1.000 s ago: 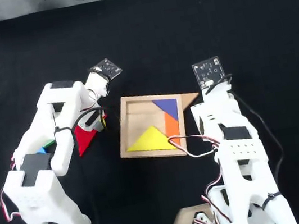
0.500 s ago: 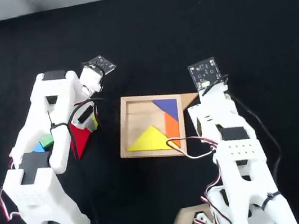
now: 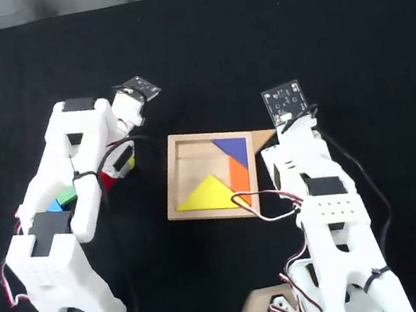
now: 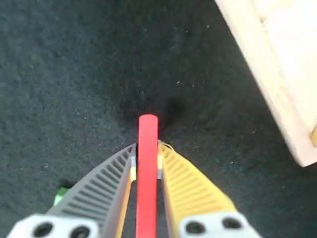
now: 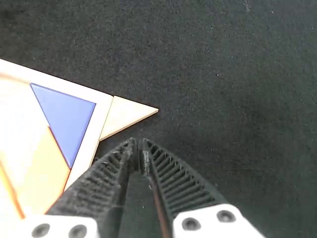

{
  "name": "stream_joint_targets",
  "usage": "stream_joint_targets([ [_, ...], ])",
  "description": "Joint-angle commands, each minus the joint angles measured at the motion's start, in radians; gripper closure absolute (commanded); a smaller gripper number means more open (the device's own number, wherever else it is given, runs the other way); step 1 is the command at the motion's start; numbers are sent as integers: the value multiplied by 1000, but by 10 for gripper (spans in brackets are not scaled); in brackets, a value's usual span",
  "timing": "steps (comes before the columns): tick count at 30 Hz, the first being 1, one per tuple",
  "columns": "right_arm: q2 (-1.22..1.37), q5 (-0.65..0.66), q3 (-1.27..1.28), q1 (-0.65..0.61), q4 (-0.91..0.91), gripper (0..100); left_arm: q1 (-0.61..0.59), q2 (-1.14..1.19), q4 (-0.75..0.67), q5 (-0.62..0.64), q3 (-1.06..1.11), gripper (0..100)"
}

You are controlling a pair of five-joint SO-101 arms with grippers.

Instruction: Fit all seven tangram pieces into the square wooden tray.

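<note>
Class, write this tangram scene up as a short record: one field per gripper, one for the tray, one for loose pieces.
Left gripper: shut on the red piece, held edge-on above the black cloth
Right gripper: shut, empty, beside the wooden triangle
Tray: holds blue triangle, orange piece, yellow triangle
Loose pieces: wooden triangle against the tray's corner; green piece and small blue piece on the cloth, apart from the tray

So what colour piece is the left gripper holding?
The piece is red, clearest in the left wrist view.
</note>
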Motion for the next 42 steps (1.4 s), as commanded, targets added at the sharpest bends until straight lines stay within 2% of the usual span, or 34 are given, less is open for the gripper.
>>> stream_joint_targets([
  [1, -27, 11, -7, -14, -14, 977, 65, -41, 81, 94, -85, 971],
  [4, -31, 11, -7, -8, -14, 978, 131, -78, 201, 216, -199, 971],
  [8, -31, 11, -7, -8, -14, 978, 229, -100, 344, 450, -352, 970],
  [12, -31, 11, -7, -8, -14, 978, 289, -43, 358, 624, -432, 971],
  [20, -31, 11, -7, -6, -14, 979, 312, 282, 376, 787, -708, 971],
  [25, -31, 11, -7, -6, -14, 979, 314, 459, 485, 847, -1006, 971],
  [28, -31, 11, -7, -6, -14, 979, 315, 523, 497, 885, -1121, 971],
  [33, -31, 11, -7, -6, -14, 979, 321, 574, 496, 927, -1101, 971],
  [42, -33, 11, -7, -6, -14, 978, 320, 589, 496, 922, -1092, 971],
])
